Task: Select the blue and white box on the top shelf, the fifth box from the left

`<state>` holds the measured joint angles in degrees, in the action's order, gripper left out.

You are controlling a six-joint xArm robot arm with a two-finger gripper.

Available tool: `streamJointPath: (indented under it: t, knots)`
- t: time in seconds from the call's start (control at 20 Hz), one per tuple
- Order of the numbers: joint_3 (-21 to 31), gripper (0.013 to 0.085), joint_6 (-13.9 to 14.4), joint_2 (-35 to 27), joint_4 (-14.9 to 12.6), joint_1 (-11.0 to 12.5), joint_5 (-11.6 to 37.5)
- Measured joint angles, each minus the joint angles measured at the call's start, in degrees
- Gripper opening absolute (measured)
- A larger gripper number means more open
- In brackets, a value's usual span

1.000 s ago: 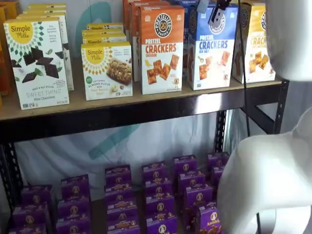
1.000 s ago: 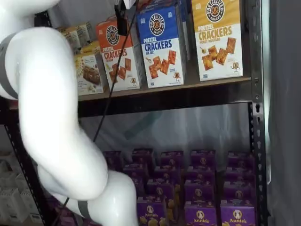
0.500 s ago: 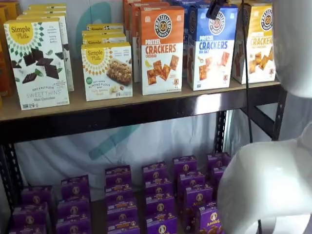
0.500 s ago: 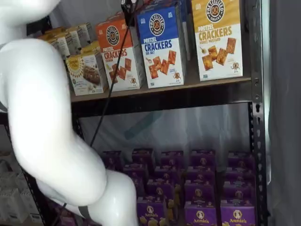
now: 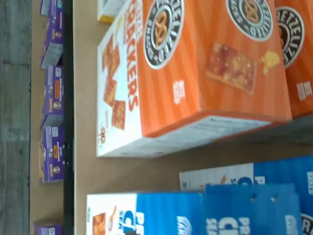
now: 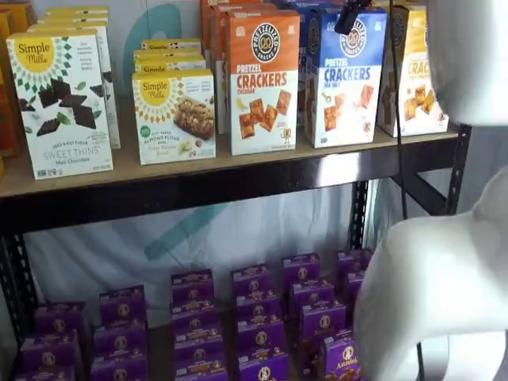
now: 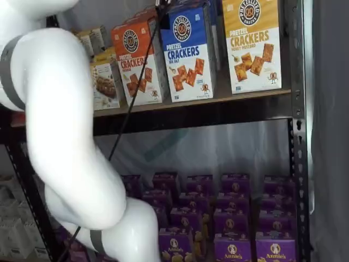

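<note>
The blue and white box [image 6: 345, 79] stands upright on the top shelf [image 6: 198, 163], between an orange-topped carton [image 6: 263, 79] and a yellow-topped carton [image 6: 421, 71]. It also shows in a shelf view [image 7: 189, 54] and, turned on its side, in the wrist view [image 5: 195, 210]. Only the black finger ends of my gripper [image 6: 348, 17] show, hanging at the view's top edge in front of the blue box's upper part. In a shelf view the gripper [image 7: 162, 5] is at the blue box's top left corner. No gap or grip shows.
Simple Mills boxes [image 6: 59, 103] stand further left on the board. Small purple boxes [image 6: 254, 317] fill the lower level. My white arm [image 7: 65, 136] covers the left of one view and the right of the other [image 6: 444, 278]. A black cable [image 7: 131, 98] hangs down.
The black fingers have risen toward the top edge and shifted over to the blue box's top. The white arm has swung a little.
</note>
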<state>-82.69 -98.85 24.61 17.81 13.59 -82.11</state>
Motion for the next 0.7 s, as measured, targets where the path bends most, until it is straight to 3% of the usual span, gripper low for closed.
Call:
streamJointPath:
  t: [0.5, 0.7]
  knots:
    - [-6.56, 0.085, -1.22, -6.57, -1.98, 0.76, -4.74]
    - [-10.58, 0.085, -1.23, -9.52, -2.82, 0.97, -9.35]
